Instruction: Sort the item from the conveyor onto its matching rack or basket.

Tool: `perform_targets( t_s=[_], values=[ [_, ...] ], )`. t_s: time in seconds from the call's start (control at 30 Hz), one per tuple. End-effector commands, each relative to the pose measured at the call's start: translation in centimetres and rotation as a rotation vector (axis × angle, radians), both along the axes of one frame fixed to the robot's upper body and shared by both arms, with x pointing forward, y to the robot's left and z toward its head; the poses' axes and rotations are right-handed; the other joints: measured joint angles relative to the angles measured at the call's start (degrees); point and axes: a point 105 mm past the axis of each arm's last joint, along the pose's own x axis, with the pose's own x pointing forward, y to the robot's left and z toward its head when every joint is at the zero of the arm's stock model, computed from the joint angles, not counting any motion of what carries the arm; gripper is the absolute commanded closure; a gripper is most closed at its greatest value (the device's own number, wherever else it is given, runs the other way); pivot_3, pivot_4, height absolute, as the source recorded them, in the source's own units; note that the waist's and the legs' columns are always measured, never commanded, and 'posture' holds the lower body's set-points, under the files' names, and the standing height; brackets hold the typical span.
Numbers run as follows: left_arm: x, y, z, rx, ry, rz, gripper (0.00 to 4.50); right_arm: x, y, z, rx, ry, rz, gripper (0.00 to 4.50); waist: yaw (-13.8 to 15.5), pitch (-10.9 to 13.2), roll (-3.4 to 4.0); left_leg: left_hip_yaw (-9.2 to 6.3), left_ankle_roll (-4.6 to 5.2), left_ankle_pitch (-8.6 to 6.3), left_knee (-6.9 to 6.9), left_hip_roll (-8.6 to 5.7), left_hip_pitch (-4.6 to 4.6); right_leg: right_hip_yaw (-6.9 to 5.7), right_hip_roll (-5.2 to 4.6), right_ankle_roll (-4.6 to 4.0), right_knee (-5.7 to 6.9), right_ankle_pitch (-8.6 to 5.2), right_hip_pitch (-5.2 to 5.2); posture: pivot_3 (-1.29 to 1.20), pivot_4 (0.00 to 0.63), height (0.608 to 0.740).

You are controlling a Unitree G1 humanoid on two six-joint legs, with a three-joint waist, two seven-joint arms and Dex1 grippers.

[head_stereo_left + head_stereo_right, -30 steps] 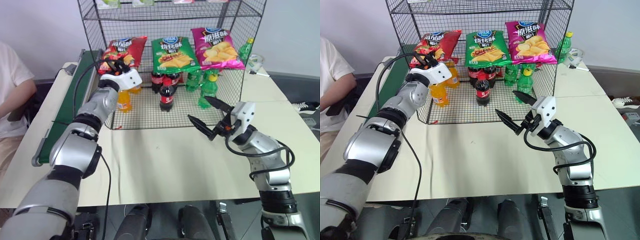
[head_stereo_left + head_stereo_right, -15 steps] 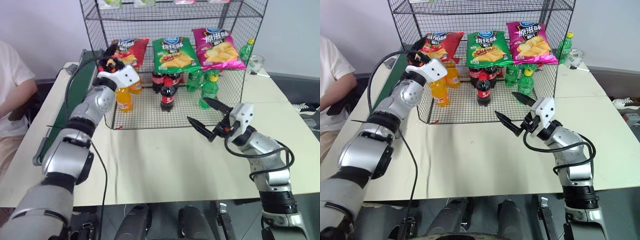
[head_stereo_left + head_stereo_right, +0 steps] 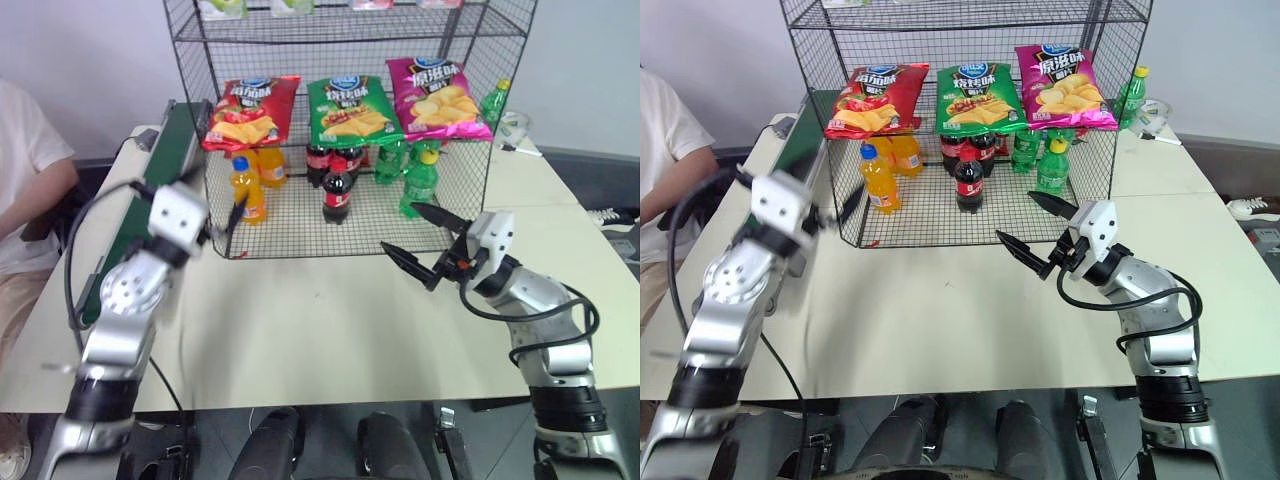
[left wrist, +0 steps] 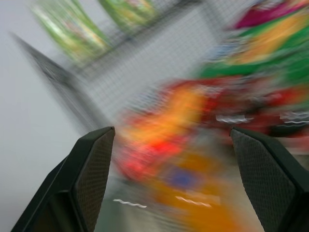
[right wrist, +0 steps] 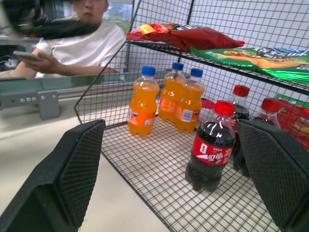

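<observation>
Now the red chip bag [image 3: 247,110] is lying on a shelf of the tall black wire rack [image 3: 470,35], in the upper middle of the frame, on the left end of a row. Beside it are sitting a green chip bag [image 3: 346,107] and then a pink chip bag [image 3: 439,95]. Under the bags, on the bottom wire shelf, orange soda bottles [image 3: 246,186] are standing on the left, dark cola bottles [image 3: 337,187] in the middle and green bottles [image 3: 418,180] on the right. The long dark-green conveyor [image 3: 166,160] is running along the left side of the table [image 3: 330,320], just beside the rack. The left gripper [image 3: 226,222] is hanging low in the left middle of the frame, near the rack's front left corner, and its two black fingers are spread wide with nothing between them. The right gripper [image 3: 425,247] is hanging over the table in the right middle of the frame, just in front of the rack. Its fingers are spread wide too and are holding nothing. A person in a white shirt [image 3: 25,170] is sitting at the far left edge of the frame. In the right wrist view this person is holding a phone [image 5: 26,55].
</observation>
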Motion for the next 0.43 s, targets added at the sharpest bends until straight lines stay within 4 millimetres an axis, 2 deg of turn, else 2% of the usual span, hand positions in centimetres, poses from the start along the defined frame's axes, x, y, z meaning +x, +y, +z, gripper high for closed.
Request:
perform_targets(
  t_s=[0.03, 0.1, 0.27, 0.43],
  values=[
    [-1.6, 3.8, 0.5, -0.103, 0.108, -0.013, 0.54, -1.0, -1.5, 0.5, -0.036, 0.002, 0.023, 0.0, -0.11, 0.03, -0.01, 0.0, 0.0, 0.0, -0.03, 0.04, -0.01, 0.01, 0.03, -0.01, 0.01, 0.0, -0.05, 0.0, 0.15, 0.74],
    [-1.8, 5.3, 0.0, -0.114, 0.173, 0.019, 0.54, -1.4, -2.1, 0.3, -0.061, 0.015, 0.025, 0.0, 0.09, 0.03, 0.0, -0.04, 0.0, 0.0, -0.05, 0.08, -0.02, 0.0, 0.1, -0.02, 0.02, -0.01, -0.06, 0.0, 0.15, 0.74],
    [-3.5, 8.0, -0.8, 0.008, 0.209, 0.008, 0.54, -2.5, -4.3, 0.0, -0.109, 0.061, 0.01, 0.0, 0.34, 0.03, 0.05, 0.01, 0.03, -0.04, -0.04, 0.03, 0.01, 0.01, -0.06, -0.25, -0.15, -0.14, 0.08, 0.0, 0.15, 0.74],
    [-4.1, 12.5, -1.0, 0.097, 0.222, 0.096, 0.54, -4.3, -7.2, -0.9, -0.182, 0.122, -0.036, 0.0, 0.85, 0.04, 0.03, 0.03, 0.05, -0.07, -0.06, 0.06, -0.03, 0.0, -0.07, -0.28, -0.31, -0.15, 0.09, 0.0, 0.15, 0.74]
  ],
)
